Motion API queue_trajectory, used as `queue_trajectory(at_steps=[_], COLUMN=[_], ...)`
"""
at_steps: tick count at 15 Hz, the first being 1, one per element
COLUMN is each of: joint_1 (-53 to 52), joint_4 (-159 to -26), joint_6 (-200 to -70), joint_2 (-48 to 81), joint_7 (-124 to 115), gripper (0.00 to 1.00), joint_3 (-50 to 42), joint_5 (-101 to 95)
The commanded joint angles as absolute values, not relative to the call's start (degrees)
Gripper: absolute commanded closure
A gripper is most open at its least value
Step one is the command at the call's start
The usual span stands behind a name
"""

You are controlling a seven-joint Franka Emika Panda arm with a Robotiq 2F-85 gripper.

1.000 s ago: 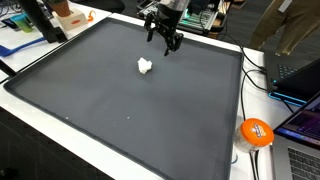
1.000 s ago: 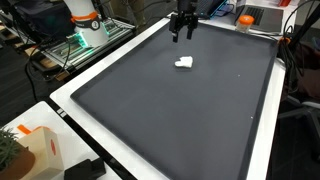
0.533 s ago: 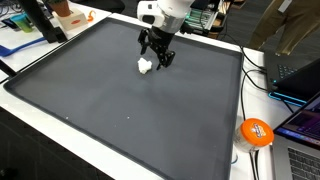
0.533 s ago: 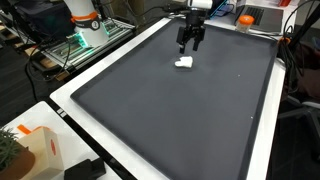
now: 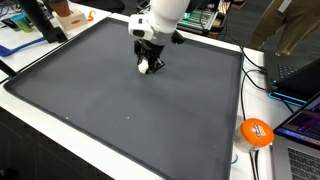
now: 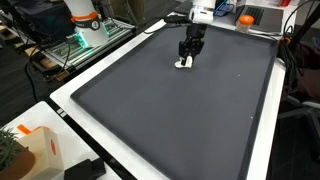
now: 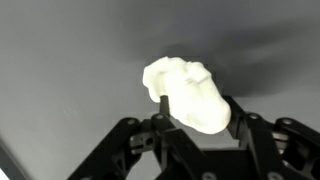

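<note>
A small crumpled white lump (image 7: pixel 185 90) lies on the big dark grey mat (image 5: pixel 120 105), toward its far side. My gripper (image 7: pixel 196 104) has come down at a slant over it, and in the wrist view a black finger (image 7: pixel 160 102) presses one side of the lump while the opposite finger stands against the other side. In both exterior views the gripper (image 5: pixel 148 64) (image 6: pixel 186 59) reaches down to the mat and hides only part of the lump (image 5: pixel 146 69) (image 6: pixel 183 65). The lump still rests on the mat.
A white border frames the mat (image 6: pixel 170 120). An orange round object (image 5: pixel 256 131) and laptops (image 5: pixel 300 75) with cables sit beyond one edge. My own arm's base (image 6: pixel 85 22) stands past the mat's edge, and an orange-and-white box (image 6: pixel 30 146) sits near the front.
The arm has dropped from above the mat's far edge down onto the white lump. The fingers, wide apart before, have closed in against it.
</note>
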State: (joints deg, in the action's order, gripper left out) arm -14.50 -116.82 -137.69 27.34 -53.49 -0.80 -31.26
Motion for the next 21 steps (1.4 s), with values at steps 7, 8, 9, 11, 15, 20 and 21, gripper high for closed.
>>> queue_trajectory(at_steps=[7,8,9,11,15,20,21], joint_1=[-13.3,-12.8,-12.3,-10.2,-7.3,-9.3,-9.9], joint_4=[-115.0,-114.9,-114.8,-115.1,-114.5,-114.3,-114.4], joint_6=[-134.6,-134.5,-134.5,-136.0,-135.5,-136.0,-136.3], joint_2=[28.3,28.3,28.3,27.8,27.6,27.3,27.1], joint_7=[-44.8,-43.2,-41.2,-35.0,-23.9,-24.7,-25.8], gripper=[0.99,0.99,0.98,0.98,0.98,0.66,0.6], joint_3=[-0.5,-0.2,0.1,1.9,3.7,0.9,0.2], joint_5=[-22.4,-20.5,-18.4,-12.5,-1.1,0.4,-0.4])
